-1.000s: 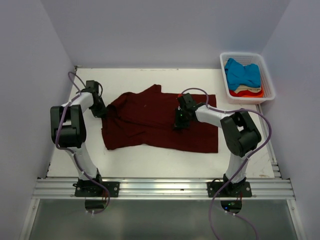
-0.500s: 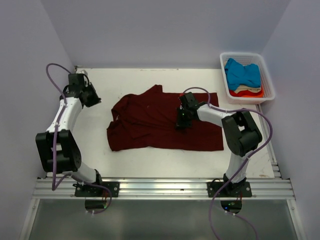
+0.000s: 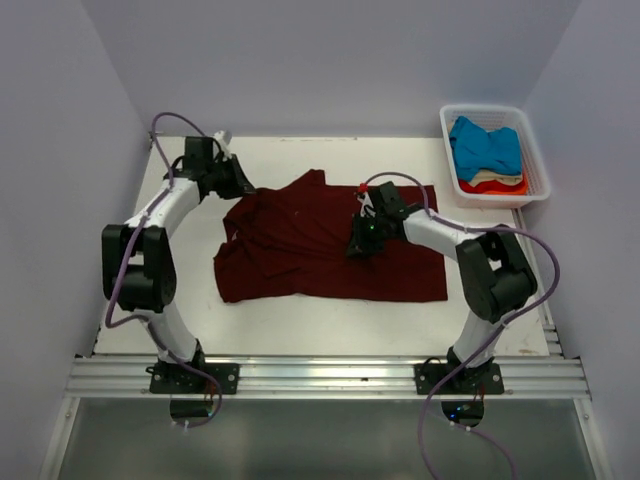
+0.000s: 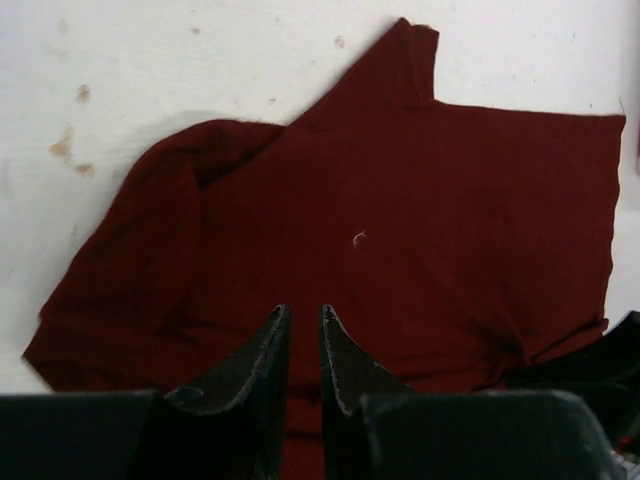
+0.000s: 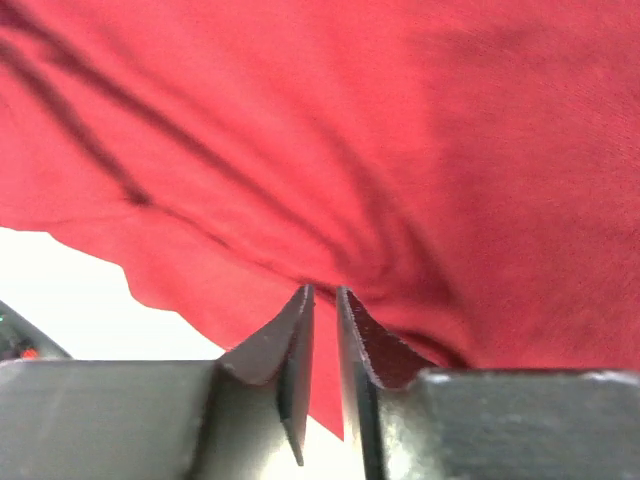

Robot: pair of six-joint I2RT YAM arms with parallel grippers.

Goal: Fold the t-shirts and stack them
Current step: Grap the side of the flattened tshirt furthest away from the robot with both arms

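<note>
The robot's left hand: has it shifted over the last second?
Yes. The left hand went from the dark maroon cloth t-shirt's left edge to its far left corner, away from the near silver metal rail.

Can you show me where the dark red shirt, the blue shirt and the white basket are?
maroon t-shirt [image 3: 290,245]: top view, the middle of its spread-out body.
blue t-shirt [image 3: 485,147]: top view, the crumpled middle of it.
white basket [image 3: 505,200]: top view, its near rim.

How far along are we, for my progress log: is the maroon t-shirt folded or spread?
Spread: the maroon t-shirt lies opened out on the table, one sleeve sticking out.
</note>
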